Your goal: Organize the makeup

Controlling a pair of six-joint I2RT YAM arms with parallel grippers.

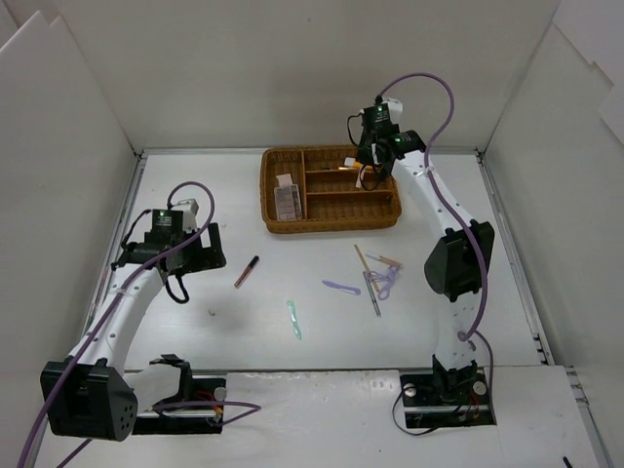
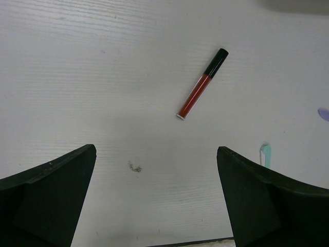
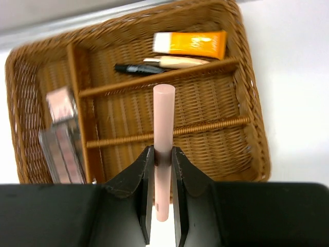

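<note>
My right gripper [image 3: 163, 154] is shut on a pale pink stick [image 3: 163, 118], held above the middle compartments of the wicker tray [image 3: 255, 123]. The tray's far compartment holds an orange tube [image 3: 198, 45], a black mascara [image 3: 134, 68] and a beige pencil [image 3: 177, 62]. Eyeshadow palettes [image 3: 61, 149] lie in its left compartment. My left gripper [image 2: 157, 170] hangs open over bare table, short of a red lip gloss tube [image 2: 201, 85]. In the top view the right gripper [image 1: 369, 175] is over the tray's [image 1: 330, 227] right part and the left gripper [image 1: 210, 249] is left of the gloss [image 1: 247, 271].
A mint tool [image 1: 293, 319], a lilac tool [image 1: 341, 288] and a cluster of thin pencils and brushes [image 1: 378, 273] lie on the table in front of the tray. White walls enclose the table on three sides. The right arm's elbow [image 1: 456, 261] stands near the cluster.
</note>
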